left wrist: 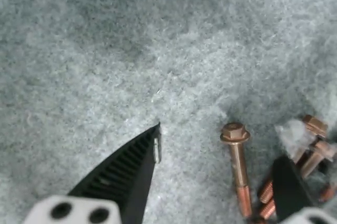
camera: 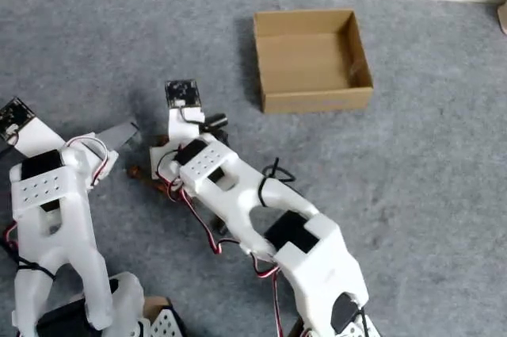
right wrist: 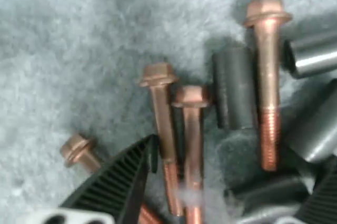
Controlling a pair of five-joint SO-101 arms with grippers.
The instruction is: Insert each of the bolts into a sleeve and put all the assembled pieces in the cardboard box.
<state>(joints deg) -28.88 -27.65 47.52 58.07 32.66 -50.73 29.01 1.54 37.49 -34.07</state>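
Left pincer (left wrist: 218, 145): wide open with nothing in it, low over the grey bench (left wrist: 105, 50). We only get its black ribbed finger (left wrist: 126, 176) and the tip of the other one.
Lone bolt (left wrist: 238, 166): lies flat on the bench between those two fingers, head end away from the wrist. As far as we can tell it touches neither finger, and its threaded end stops just short of the picture edge.
Bolt heap (left wrist: 310, 150): a few more copper-coloured ones just beside the far finger and partly behind it. There's a pale smudge over them that we honestly can't make out.
Right pincer (right wrist: 234, 166): also open and gripping nothing, right down near the bench. Its second finger is just a dark corner at the frame edge.
Bolts (right wrist: 163, 124): we count four under it. Two lie side by side and nearly touch, one is half tucked under the ribbed finger, and one is over by the sleeves.
Sleeves (right wrist: 234, 87): a dark one lies alongside that last bolt, loose. The rest are cropped or overlapping, so we can't count them.
Cardboard box (camera: 313, 101): open top, well apart from the parts.
Pile (camera: 136, 171) from above: mostly hidden under the right arm (camera: 238, 194), with only a bit of copper and some dark sleeves poking out.
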